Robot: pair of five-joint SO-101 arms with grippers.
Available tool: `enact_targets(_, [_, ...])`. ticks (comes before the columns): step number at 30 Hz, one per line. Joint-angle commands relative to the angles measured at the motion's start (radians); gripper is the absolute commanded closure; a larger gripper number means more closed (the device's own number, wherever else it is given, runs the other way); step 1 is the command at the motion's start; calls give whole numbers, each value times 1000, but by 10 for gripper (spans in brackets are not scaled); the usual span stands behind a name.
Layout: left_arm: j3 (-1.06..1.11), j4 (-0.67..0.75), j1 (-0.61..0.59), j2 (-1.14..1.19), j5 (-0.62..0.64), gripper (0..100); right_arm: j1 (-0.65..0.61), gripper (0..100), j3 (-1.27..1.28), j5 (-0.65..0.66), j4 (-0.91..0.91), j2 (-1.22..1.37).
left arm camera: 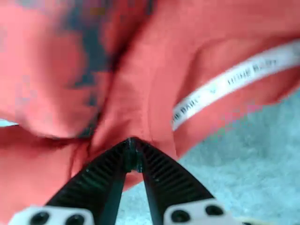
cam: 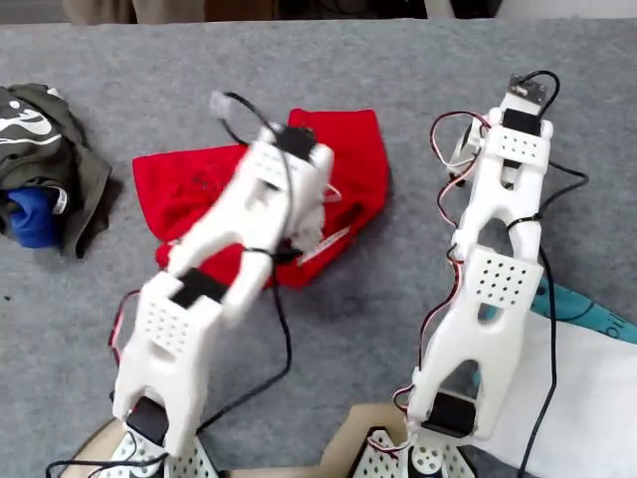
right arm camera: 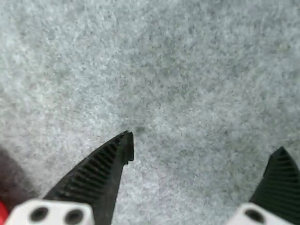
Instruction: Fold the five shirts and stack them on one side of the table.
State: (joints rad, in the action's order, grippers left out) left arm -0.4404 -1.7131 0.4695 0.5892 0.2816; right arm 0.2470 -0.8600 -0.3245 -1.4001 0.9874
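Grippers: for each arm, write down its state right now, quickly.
Left gripper: shut on the red shirt.
Right gripper: open, holding nothing, above the grey table.

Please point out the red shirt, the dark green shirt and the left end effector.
red shirt (cam: 353,149), high view, its upper right part.
dark green shirt (cam: 85,167), high view, its right side.
left end effector (left arm camera: 132,144), left wrist view, between its tips shut on the red shirt.

Grey felt-covered table (cam: 418,50), dim room (cam: 328,8) beyond its far edge
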Motion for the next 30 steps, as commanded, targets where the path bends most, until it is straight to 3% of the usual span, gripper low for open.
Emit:
enact_targets(1, [32, 37, 121, -68, 9, 981, 13, 573, -50, -11, 17, -62])
enact_targets(5, [6, 52, 155, -71, 9, 981, 16, 573, -50, -12, 17, -62])
enact_targets(12, [-133, 34, 106, -222, 9, 981, 18, 573, -51, -12, 17, -62])
enact_targets(17, [-250, 130, -115, -321, 2, 979, 16, 573, -51, -12, 17, -62])
enact_targets(25, [-48, 265, -385, -171, 2, 981, 10, 573, -44, -6, 9, -62])
enact_targets(30, [-32, 381, -551, -107, 3, 964, 12, 573, -104, -5, -80, -81])
